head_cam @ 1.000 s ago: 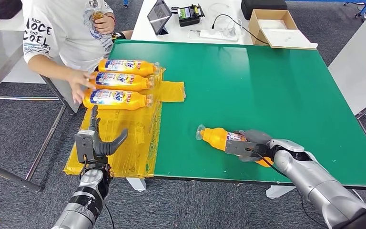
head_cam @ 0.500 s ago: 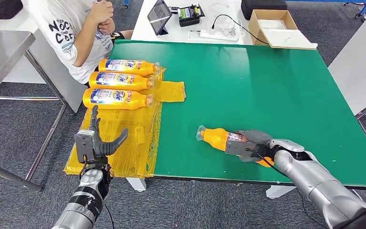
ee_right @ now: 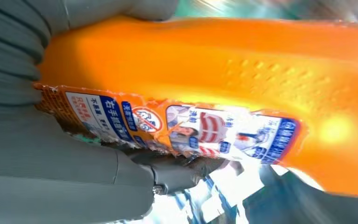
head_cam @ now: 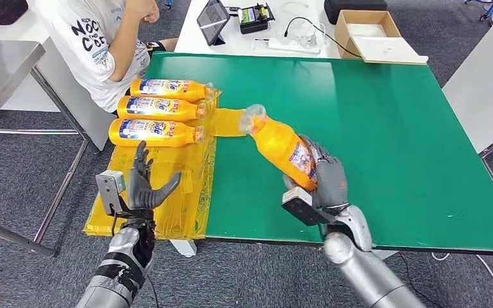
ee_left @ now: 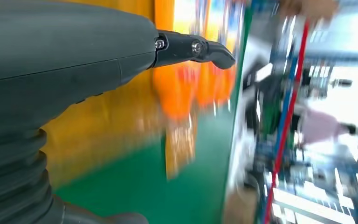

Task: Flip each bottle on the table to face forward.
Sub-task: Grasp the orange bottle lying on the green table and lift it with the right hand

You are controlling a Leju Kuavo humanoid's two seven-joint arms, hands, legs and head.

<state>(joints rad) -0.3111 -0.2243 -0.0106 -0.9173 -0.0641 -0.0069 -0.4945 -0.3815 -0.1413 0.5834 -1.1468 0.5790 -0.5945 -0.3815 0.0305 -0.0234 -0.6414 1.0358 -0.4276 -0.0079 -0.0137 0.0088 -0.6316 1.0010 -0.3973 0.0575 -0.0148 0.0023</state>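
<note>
The right robot hand (head_cam: pixel 324 183) is clamped around the lower body of an orange plastic detergent bottle (head_cam: pixel 282 149), holding it off the green-topped bench (head_cam: pixel 372 115) with the clear cap tilted toward 11 o'clock. That raised, slanted hold looks meant to give room to roll the bottle so its front label comes up; in the right wrist view the small-print label (ee_right: pixel 177 128) faces the palm, which I judge to be the back.

At 10 o'clock from the held bottle, three more orange bottles (head_cam: pixel 157 109) lie side by side on a yellow plastic sheet (head_cam: pixel 186 173), blue labels upward, apparently already done. The left robot hand (head_cam: pixel 142 186) hovers over the sheet's near edge at 9 o'clock, fingers apart, holding nothing, probably waiting.

A person in a white printed T-shirt (head_cam: pixel 93 38) sits beyond the bench's far left corner, cut off by the frame. The left wrist view is motion-blurred, and the label text cannot be read.
</note>
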